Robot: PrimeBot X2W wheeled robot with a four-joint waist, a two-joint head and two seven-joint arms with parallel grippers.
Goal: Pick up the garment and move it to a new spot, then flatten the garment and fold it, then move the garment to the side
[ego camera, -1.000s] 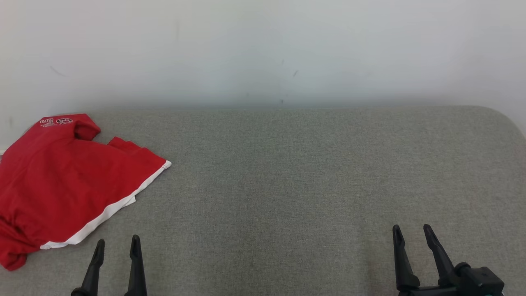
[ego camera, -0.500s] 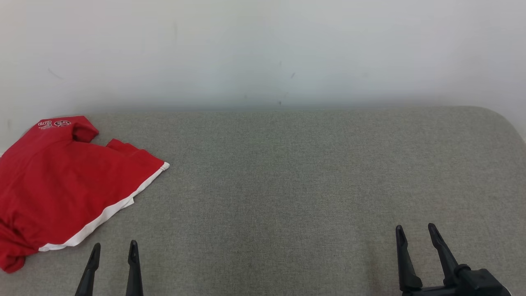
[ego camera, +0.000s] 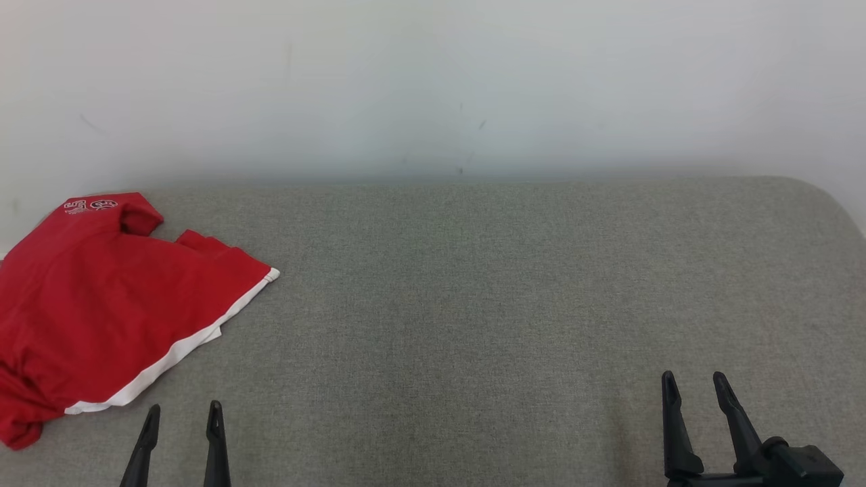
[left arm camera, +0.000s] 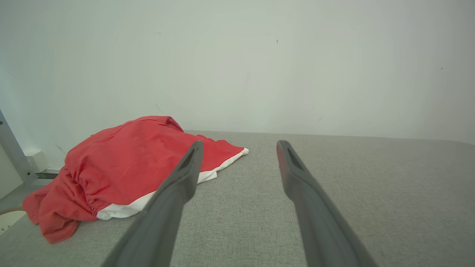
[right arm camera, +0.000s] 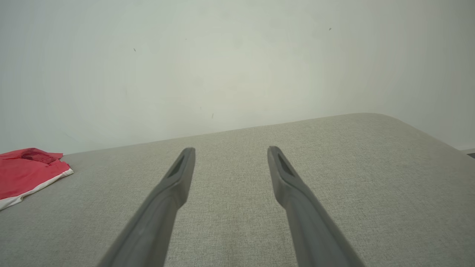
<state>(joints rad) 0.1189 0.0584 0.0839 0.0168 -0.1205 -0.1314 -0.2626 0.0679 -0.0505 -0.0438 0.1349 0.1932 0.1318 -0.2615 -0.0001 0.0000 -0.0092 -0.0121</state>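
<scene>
My left gripper [ego camera: 185, 407] hangs spread and empty; the crumpled red garment [ego camera: 101, 304] lies just ahead of it, to its left, on the grey padded surface [ego camera: 473, 304]. My right gripper [ego camera: 694, 376], also spread and empty, is well apart from the garment.

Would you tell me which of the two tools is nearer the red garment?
The left tool, close beside the garment; the right tool sits far across.

Grey fabric surface [ego camera: 473, 284], pale wall [ego camera: 433, 81]
</scene>
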